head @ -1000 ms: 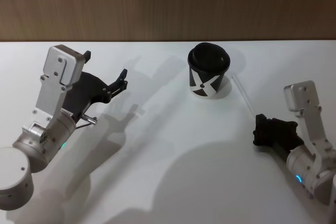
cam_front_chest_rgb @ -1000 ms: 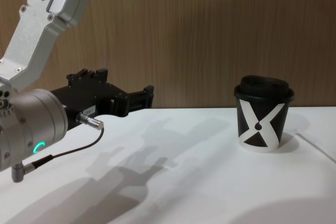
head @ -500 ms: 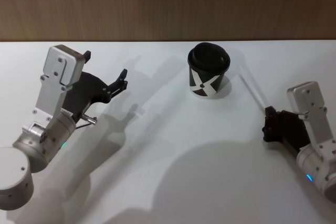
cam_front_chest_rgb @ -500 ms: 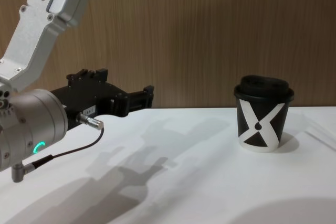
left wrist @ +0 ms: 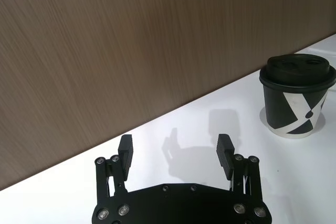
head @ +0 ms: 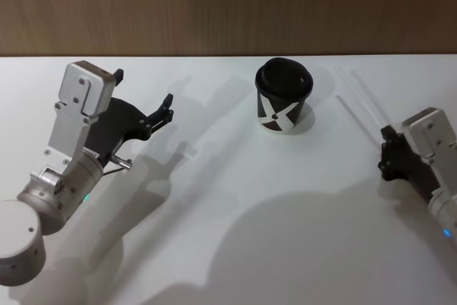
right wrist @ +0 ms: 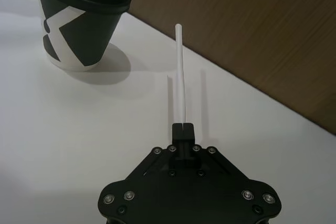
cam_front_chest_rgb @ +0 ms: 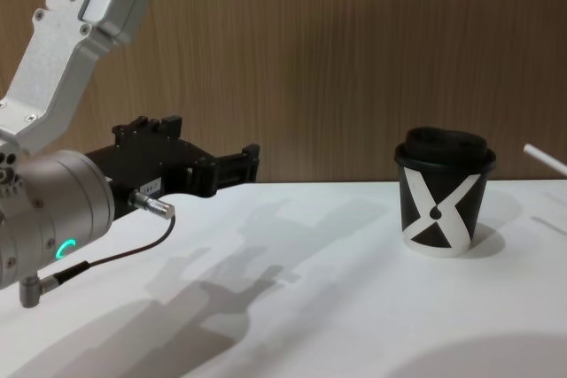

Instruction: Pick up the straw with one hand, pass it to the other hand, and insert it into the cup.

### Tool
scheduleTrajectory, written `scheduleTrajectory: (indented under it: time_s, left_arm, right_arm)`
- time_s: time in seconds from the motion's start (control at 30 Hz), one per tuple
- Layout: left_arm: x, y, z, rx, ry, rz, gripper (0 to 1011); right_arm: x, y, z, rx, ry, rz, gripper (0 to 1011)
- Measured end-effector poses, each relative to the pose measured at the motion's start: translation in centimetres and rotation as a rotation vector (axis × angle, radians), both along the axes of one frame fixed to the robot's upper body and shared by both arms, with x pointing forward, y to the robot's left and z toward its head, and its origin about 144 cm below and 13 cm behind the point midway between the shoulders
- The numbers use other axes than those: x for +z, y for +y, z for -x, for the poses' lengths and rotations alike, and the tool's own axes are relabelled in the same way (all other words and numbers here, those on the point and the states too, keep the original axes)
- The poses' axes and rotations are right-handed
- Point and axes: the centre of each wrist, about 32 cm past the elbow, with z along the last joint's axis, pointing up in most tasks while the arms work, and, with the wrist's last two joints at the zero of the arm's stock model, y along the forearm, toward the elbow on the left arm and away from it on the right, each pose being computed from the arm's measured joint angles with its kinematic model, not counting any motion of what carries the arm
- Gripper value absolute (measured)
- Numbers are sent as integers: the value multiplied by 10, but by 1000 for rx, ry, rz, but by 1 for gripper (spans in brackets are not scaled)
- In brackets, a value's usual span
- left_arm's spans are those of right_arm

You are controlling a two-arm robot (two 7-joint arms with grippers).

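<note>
The white table [head: 235, 198] lies bare and wide between the left gripper [head: 143, 89] and the right gripper [right wrist: 182, 126]. The black lidded paper cup [head: 283, 98] stands far centre; right of it, apart, juts the thin white straw [right wrist: 180, 72]. The brown wooden wall [head: 228, 5] closes the far side.

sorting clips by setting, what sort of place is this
Probably a robot test or demo bench, not a café: a plain white table against a wood-panelled wall, one lidded black paper cup, the right gripper at the table's right holding a straw, the left gripper open at the left.
</note>
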Motion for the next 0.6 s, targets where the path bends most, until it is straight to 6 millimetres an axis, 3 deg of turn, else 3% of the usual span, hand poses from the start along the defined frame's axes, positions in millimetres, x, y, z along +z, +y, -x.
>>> scheduleTrajectory:
  time_s: [0.6]
  left_arm:
    - [0,0,0,0,0,0,1003]
  right_arm:
    - [25,-31,-5,178,-167,148,0]
